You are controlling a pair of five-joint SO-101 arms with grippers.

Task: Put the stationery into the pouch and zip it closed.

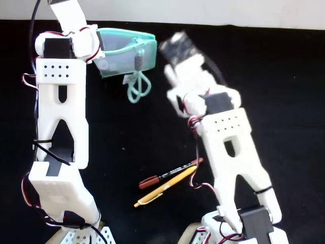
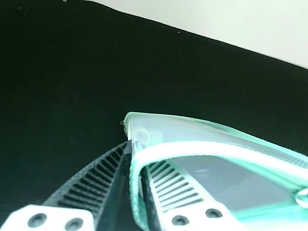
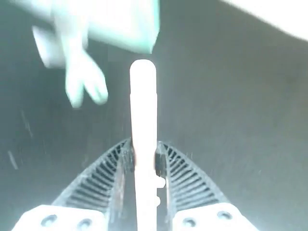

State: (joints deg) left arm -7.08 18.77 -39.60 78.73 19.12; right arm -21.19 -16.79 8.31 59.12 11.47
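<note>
Teal and half see-through, the pouch [image 1: 127, 51] sat at the far left of the black-covered table [image 1: 284, 76], one end pinched between the closed fingers of the left gripper [image 2: 131, 163]. Its cord loop [image 1: 138, 89] hung from the zip on the nearer side. From where I stood I couldn't say how wide the mouth gaped, or whether anything was inside. Just to the right of it, and not touching it as far as I could tell, the right gripper [image 3: 143, 154] was clamped on a white pen [image 3: 143, 96]. The pen's rounded tip pointed toward the pouch's right-hand end. Nearer, and a little left of the right arm's base, a brown marker [image 1: 170, 174] and a yellow pen [image 1: 165, 188] lay side by side on the cloth, well apart from the pouch, with no gripper near them. By my reckoning the job was in its early part. One piece of stationery was in hand and lined up for the opening but not yet in. Two more pieces waited on the table, and the zipping was left for last. As for print, I could make out no label, logo or lettering on the pouch, the two pens or the arms, but there was light lettering on the brown marker.
</note>
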